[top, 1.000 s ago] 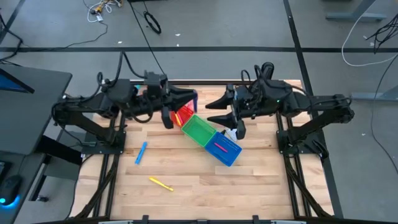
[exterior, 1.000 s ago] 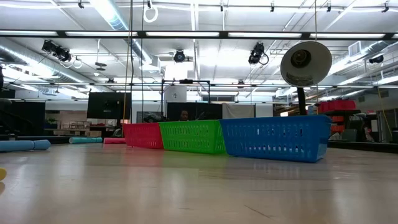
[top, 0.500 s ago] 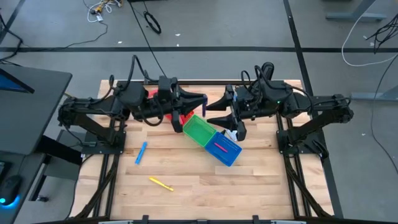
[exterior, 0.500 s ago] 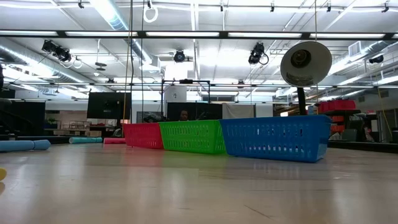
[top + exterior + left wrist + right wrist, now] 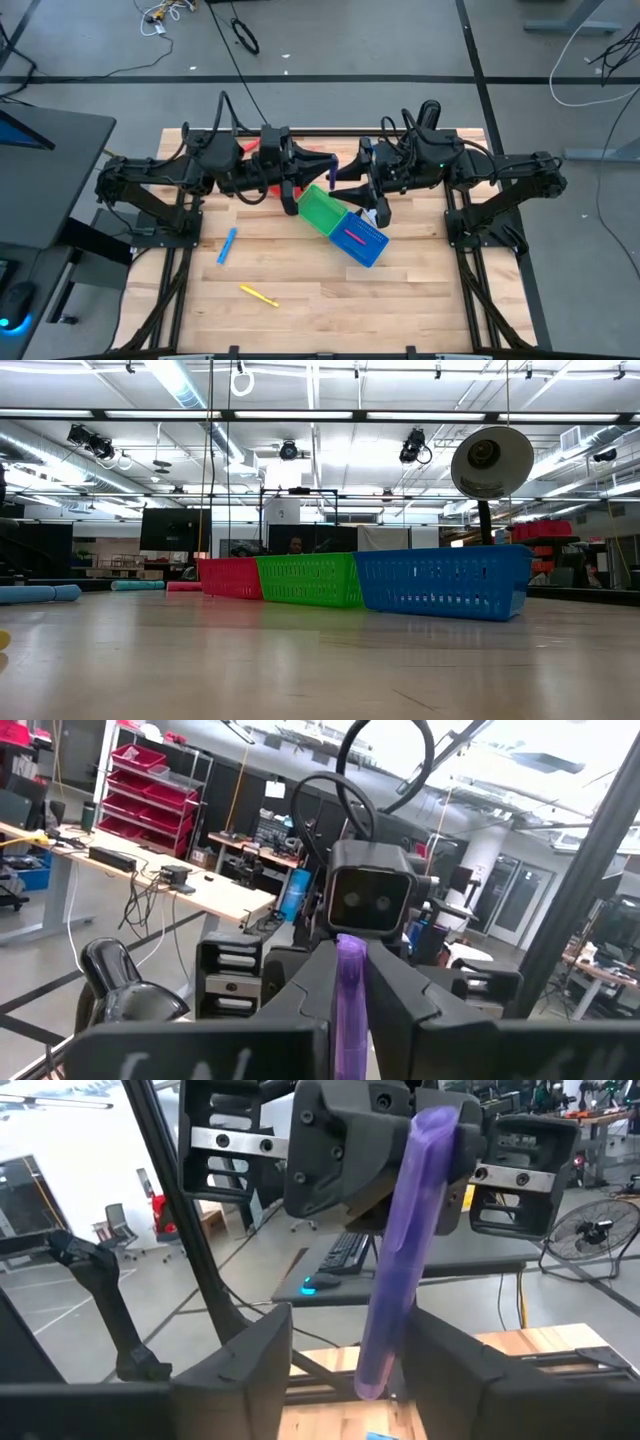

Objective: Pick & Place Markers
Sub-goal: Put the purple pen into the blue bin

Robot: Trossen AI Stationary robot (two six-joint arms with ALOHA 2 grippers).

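Lying loose on the table's left side: blue marker [image 5: 227, 245], yellow marker [image 5: 259, 296]. Left gripper [image 5: 330, 162] pinching purple marker [image 5: 400, 1245] tightly above the bins, meeting right gripper [image 5: 337, 177], fingers spread wide around that marker; pink marker [image 5: 353, 237] resting inside blue bin [image 5: 366, 241]

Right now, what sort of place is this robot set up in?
Probably a robotics lab or workshop: exposed ducts and track lights on the ceiling, red parts bins on wire shelving, and workbenches strewn with cables and equipment.

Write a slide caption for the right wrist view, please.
Left gripper holds a purple plastic marker between the open fingers of the right gripper.
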